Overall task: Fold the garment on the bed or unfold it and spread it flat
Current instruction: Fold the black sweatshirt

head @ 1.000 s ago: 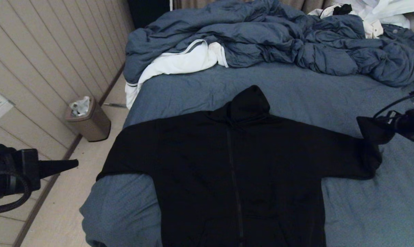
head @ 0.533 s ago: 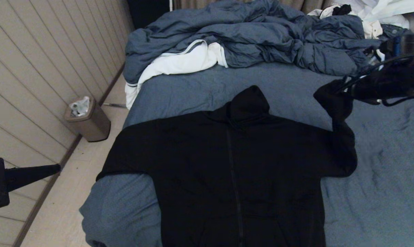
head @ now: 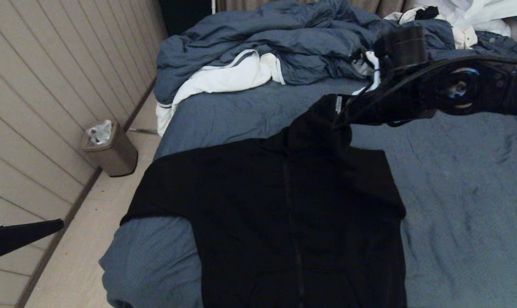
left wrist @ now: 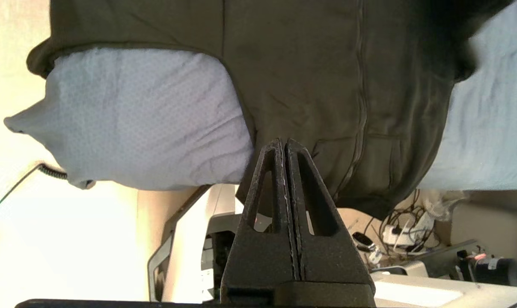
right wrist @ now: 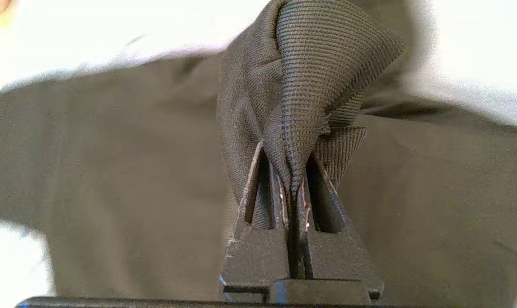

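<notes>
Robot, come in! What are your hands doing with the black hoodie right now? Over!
Right hand shut on hoodie cuff, sleeve lifted across the chest. Left hand shut, empty, off the bed's left side. Nothing in the way.

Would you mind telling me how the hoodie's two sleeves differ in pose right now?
The left sleeve lies spread flat on the bed, reaching its edge; nothing holds it. The right sleeve is folded inward over the chest, its ribbed cuff pinched and lifted by the right end effector. Both are plain black.
</notes>
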